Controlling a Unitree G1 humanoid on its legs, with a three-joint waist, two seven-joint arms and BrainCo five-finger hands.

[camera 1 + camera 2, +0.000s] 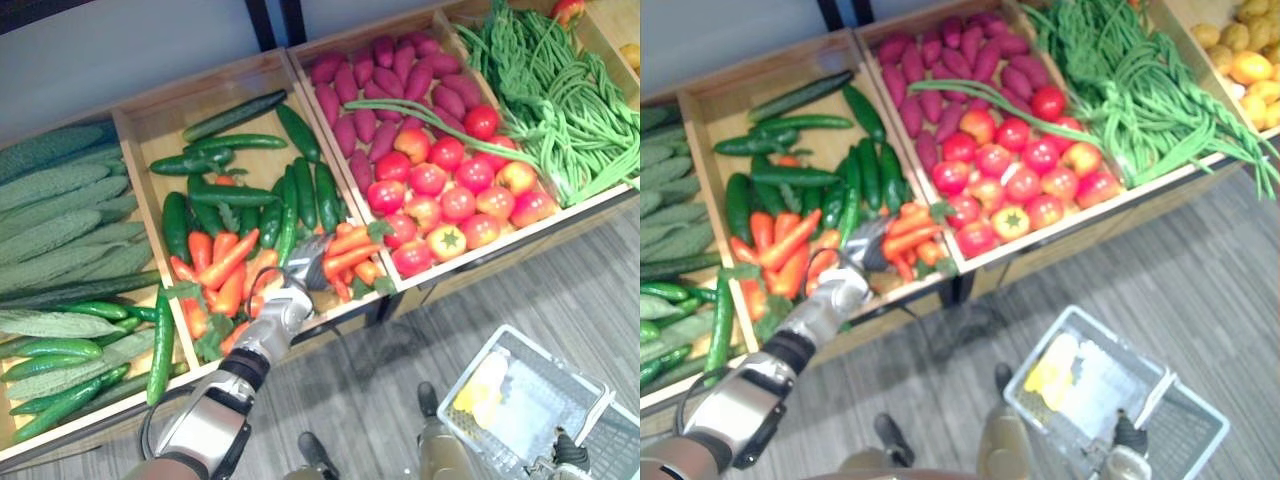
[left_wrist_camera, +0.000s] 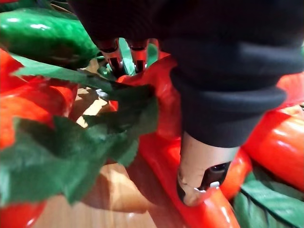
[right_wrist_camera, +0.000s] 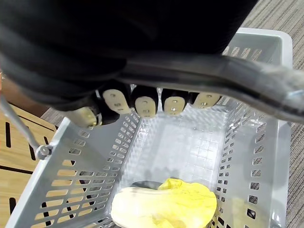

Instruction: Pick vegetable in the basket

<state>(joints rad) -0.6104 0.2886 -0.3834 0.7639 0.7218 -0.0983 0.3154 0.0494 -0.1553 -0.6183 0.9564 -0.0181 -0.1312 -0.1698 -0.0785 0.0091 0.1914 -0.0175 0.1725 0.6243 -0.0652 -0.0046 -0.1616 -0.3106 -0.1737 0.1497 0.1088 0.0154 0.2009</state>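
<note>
We see the left hand [image 1: 285, 300] reaching towards twelve o'clock from the lower edge of the head view. It is sunk among the orange plastic carrots with green cloth leaves [image 1: 225, 262] at the front of a pale wooden display crate [image 1: 150, 130]. Carrots lie at nine o'clock and at three o'clock of it, and leaves crowd round it in its wrist view. We cannot tell whether it grips a carrot or merely rests on the heap.

Smooth dark green cucumbers [image 1: 235, 195] lie at twelve o'clock of the carrots in the same compartment. Bumpy pale green gourds [image 1: 50, 210] lie at nine o'clock, in the next compartment. At two o'clock of the hand sit round red tomatoes [image 1: 450, 190], with purple sweet potatoes [image 1: 385, 80] behind them and long green beans [image 1: 560, 100] at three o'clock of those.

At five o'clock of the view, over the grey wood-grain floor [image 1: 560, 270], is the grey perforated plastic basket [image 1: 558, 361]. The right hand [image 3: 142, 102] has its fingers curled round the basket's handle [image 3: 213, 78]. One pale yellow lumpy item [image 3: 166, 204] lies on the basket's bottom.
</note>
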